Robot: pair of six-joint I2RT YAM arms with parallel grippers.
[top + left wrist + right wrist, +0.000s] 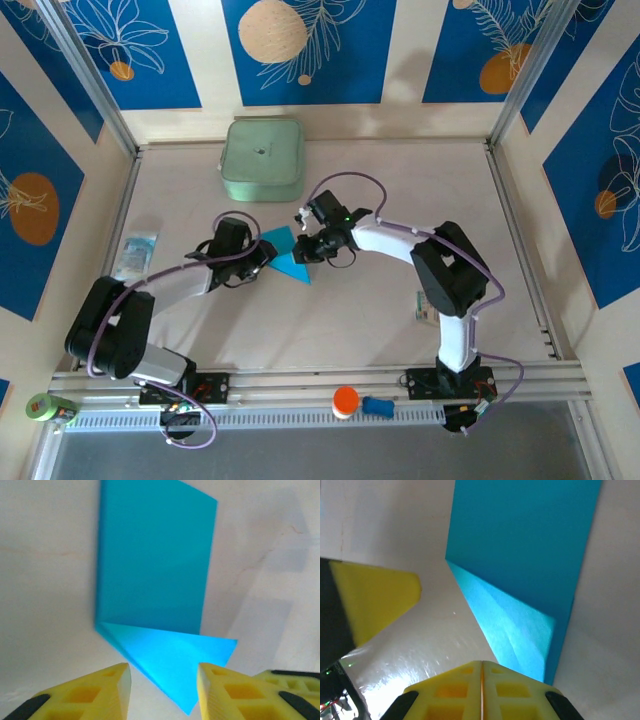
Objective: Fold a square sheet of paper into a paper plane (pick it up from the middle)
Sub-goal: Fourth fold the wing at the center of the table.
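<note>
Since the half-folded paper [290, 265] lies on the counter [350, 320] between your left pincer [162, 672], partway open and empty, and your right pincer [481, 667], closed on nothing, pinch this light, flimsy sheet gently at its crease.

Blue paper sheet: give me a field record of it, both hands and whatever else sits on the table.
paper: cyan-blue sheet, on the table, one corner folded over into a triangle
left hand: open, fingers either side of the folded corner's tip
right hand: shut, beside the folded corner
box: pale green box, far edge, apart from the paper
packets: printed packets, left edge
</note>
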